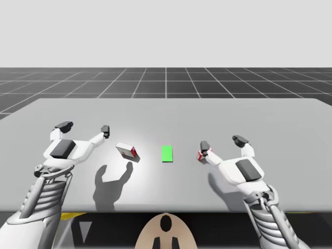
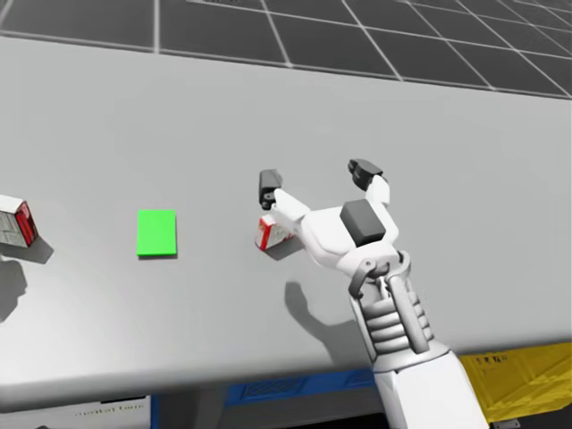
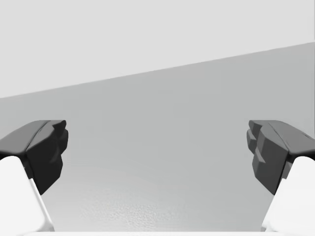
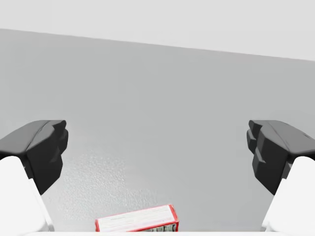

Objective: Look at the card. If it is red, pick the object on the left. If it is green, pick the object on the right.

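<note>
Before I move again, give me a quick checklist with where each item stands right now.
1. Card colour read: ok, the card is green, so take the right object.
2. Target found: ok, red-and-white box lies right of the card.
3. Right hand open: ok.
4. Box between its fingertips: not ok, it lies under the hand, back by the palm.
5. Left hand clear of the left box: ok, open and apart.
</note>
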`<state>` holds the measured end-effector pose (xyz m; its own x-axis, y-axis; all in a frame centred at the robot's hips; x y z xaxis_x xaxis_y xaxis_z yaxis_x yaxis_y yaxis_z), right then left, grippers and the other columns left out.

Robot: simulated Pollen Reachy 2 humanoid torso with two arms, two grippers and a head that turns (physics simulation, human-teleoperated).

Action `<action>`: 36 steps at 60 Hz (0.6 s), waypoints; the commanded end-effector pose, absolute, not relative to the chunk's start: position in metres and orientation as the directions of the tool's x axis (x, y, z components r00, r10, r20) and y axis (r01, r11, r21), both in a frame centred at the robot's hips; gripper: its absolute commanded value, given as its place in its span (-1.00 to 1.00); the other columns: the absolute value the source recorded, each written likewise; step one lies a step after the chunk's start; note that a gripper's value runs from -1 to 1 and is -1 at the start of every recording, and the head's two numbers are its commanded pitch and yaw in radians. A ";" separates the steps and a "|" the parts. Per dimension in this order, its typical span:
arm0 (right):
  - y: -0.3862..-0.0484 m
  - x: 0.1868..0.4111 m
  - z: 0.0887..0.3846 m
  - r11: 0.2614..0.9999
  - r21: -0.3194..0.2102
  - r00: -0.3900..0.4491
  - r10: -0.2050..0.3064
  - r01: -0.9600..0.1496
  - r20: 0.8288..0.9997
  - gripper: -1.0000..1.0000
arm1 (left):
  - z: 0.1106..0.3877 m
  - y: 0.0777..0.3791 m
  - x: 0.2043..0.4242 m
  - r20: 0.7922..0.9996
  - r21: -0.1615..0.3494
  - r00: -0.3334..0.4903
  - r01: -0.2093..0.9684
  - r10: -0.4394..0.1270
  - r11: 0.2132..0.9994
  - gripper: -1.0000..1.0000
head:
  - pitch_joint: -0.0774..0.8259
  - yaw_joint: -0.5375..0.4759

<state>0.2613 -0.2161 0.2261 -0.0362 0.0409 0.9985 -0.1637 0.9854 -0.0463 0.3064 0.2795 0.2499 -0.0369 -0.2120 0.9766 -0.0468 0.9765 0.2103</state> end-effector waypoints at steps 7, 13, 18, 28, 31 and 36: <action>-0.217 0.235 0.189 0.968 -0.080 0.013 0.085 -0.238 0.996 -1.00 | 0.251 0.281 0.306 0.978 0.203 -0.037 -0.049 -0.205 0.978 -1.00 | 0.60 -0.51; -0.218 0.234 0.168 0.963 -0.116 0.033 0.128 -0.244 0.991 -1.00 | 0.250 0.282 0.306 0.979 0.201 -0.033 -0.051 -0.203 0.978 -1.00 | 0.60 -0.51; -0.218 0.235 0.155 0.958 -0.124 0.067 0.146 -0.260 0.987 -1.00 | 0.250 0.282 0.306 0.979 0.201 -0.030 -0.052 -0.203 0.978 -1.00 | 0.62 -0.51; -0.218 0.245 0.140 0.956 -0.117 0.118 0.153 -0.269 0.981 -1.00 | 0.250 0.282 0.305 0.979 0.200 -0.029 -0.055 -0.202 0.978 -1.00 | 0.61 -0.53; -0.218 0.251 0.138 0.959 -0.090 0.143 0.132 -0.269 0.981 -1.00 | 0.250 0.283 0.305 0.979 0.199 -0.030 -0.057 -0.201 0.978 -1.00 | 0.60 -0.53; -0.217 0.259 0.136 0.956 -0.079 0.169 0.130 -0.281 0.977 -1.00 | 0.250 0.283 0.305 0.979 0.199 -0.034 -0.062 -0.202 0.978 -1.00 | 0.60 -0.53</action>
<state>0.2469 -0.2182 0.1435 0.1327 0.1336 0.9821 -0.2676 0.9589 -0.0943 0.3054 0.2823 0.2498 -0.0314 -0.2022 0.9788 -0.0567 0.9781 0.2003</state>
